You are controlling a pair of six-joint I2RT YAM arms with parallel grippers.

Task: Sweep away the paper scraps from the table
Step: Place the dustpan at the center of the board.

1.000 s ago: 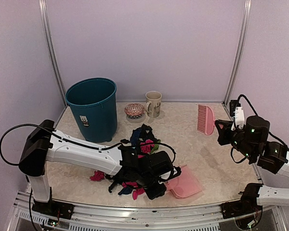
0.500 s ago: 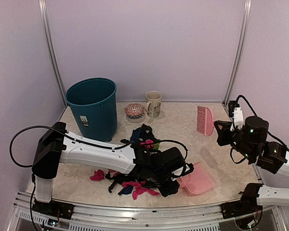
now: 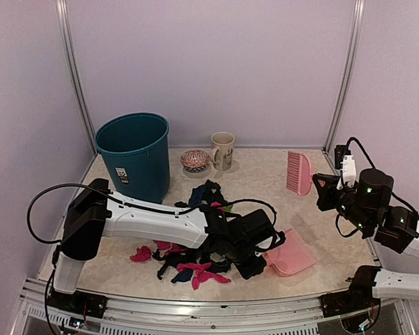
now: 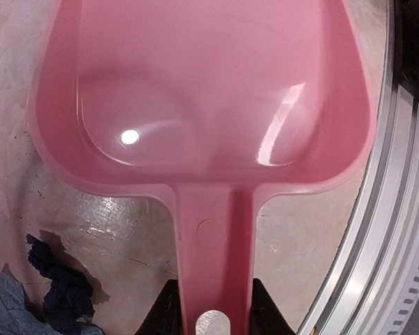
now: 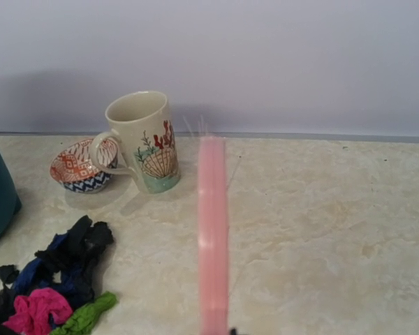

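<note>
We see the table [image 3: 321, 230] carrying a teal bin [image 3: 134, 157] at its far left; our left claw [image 4: 211, 307] is clenched on the handle of the pink dustpan [image 3: 293, 255], which lies flat near the front edge; our right claw [image 3: 321, 190] grips the pink brush [image 3: 298, 173] at the far right; the paper scraps [image 3: 195, 269] lie heaped at the table's middle and front, left of the dustpan.
</note>
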